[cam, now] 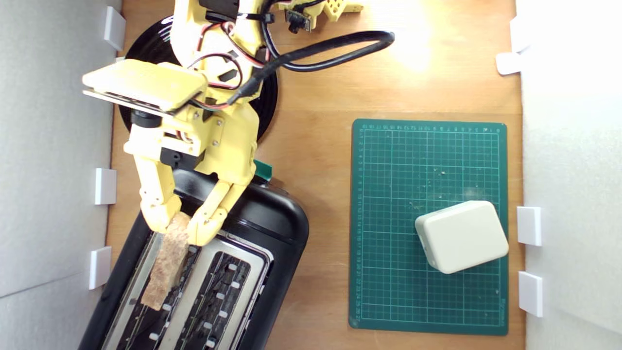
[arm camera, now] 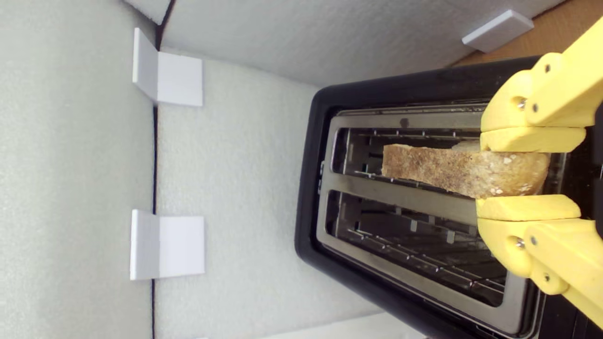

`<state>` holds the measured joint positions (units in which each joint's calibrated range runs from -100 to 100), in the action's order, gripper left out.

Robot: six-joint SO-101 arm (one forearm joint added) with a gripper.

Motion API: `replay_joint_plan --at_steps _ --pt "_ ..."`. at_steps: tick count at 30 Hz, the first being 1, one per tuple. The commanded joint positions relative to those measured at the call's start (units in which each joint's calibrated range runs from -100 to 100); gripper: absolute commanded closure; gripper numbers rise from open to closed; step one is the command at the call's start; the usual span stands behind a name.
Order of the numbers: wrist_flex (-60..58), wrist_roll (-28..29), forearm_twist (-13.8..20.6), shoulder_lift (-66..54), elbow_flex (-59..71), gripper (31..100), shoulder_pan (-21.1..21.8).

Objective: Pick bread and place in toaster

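In the exterior view the yellow claw is clamped on one end of the bread, which lies along the toaster slot nearer that view's left; a white block sits on a green mat on the tabletop, well apart. In the wrist view the claw pinches the bread by its crust edge over 1 of the 2 slots of the toaster; whether the bread touches the slot's rim I cannot tell.

From the yellow gripper in the exterior view: the grey foam wall crowds nine o'clock. The black two-slot toaster fills five to seven. Bare wooden tabletop lies open toward two and three o'clock.
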<state>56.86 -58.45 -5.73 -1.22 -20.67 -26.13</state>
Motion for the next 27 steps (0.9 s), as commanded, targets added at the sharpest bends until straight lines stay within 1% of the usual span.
replay_joint_plan --at_steps 1,5,11,15,17,22,24,27 --pt "1.5 -1.0 -2.2 2.7 -0.1 77.4 -6.1" --pt "1.4 -0.6 -1.3 6.5 -0.1 77.4 -6.4" --pt "1.3 -0.7 -1.2 11.9 -0.4 77.4 -6.5" --pt "1.3 -0.9 -0.9 13.9 -0.3 77.4 -6.5" --pt "1.3 -0.7 0.5 15.2 -0.3 77.4 -6.5" --pt "1.3 -0.6 0.5 16.4 -0.4 77.2 -6.4" --pt "1.3 -0.7 -0.1 16.4 -0.4 74.4 -6.4" --pt "1.3 -0.8 -0.4 16.3 -0.5 64.8 -6.4"
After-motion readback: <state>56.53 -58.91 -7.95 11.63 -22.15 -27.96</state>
